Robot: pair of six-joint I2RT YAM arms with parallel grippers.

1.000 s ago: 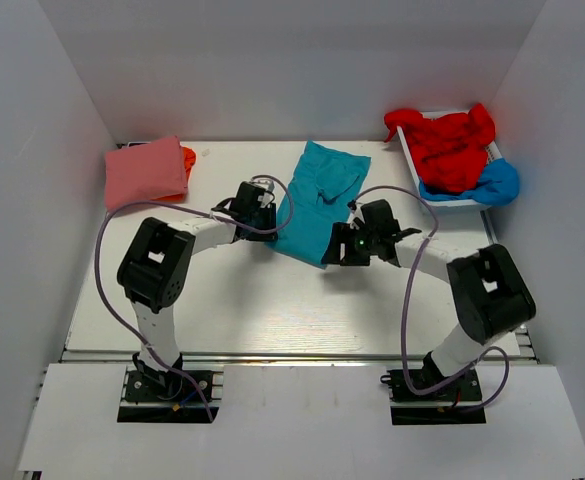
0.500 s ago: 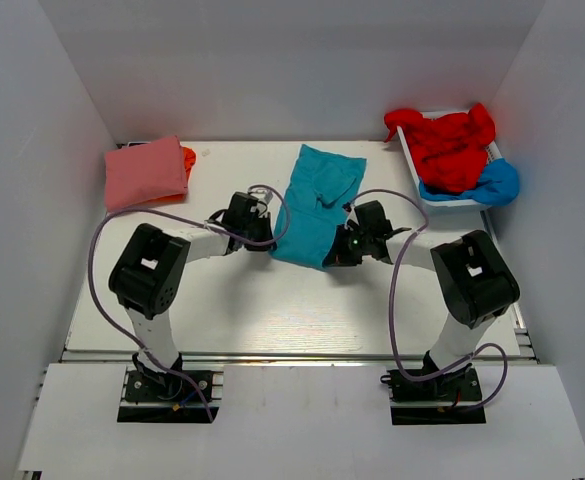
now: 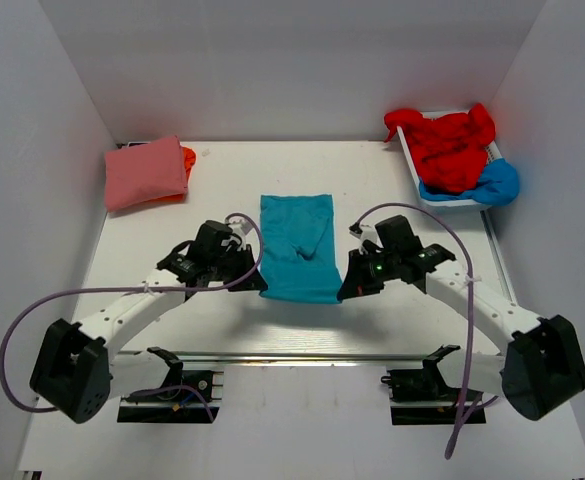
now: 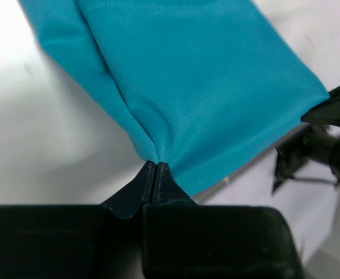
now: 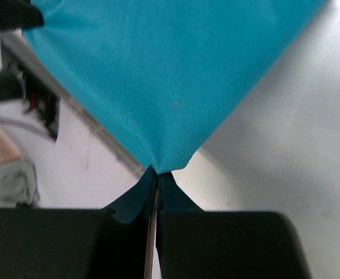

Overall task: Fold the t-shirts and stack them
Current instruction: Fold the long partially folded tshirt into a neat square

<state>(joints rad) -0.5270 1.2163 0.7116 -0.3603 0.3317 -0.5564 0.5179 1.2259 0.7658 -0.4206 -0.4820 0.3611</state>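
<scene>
Showing fine, matt, pin-holed knit cloth on the teal t-shirt (image 5: 170,70), puckering softly between smooth, matt black plastic fingers (image 4: 136,195), lying on a smooth, faintly shiny white table (image 3: 212,190), with the pink t-shirt (image 3: 145,172) looking equally soft and matt.

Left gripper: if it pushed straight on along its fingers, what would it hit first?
The teal t-shirt. The left gripper is shut on its near corner and more of that cloth lies directly ahead. The right gripper sits off to one side, probably out of line, though depth is unclear.
</scene>
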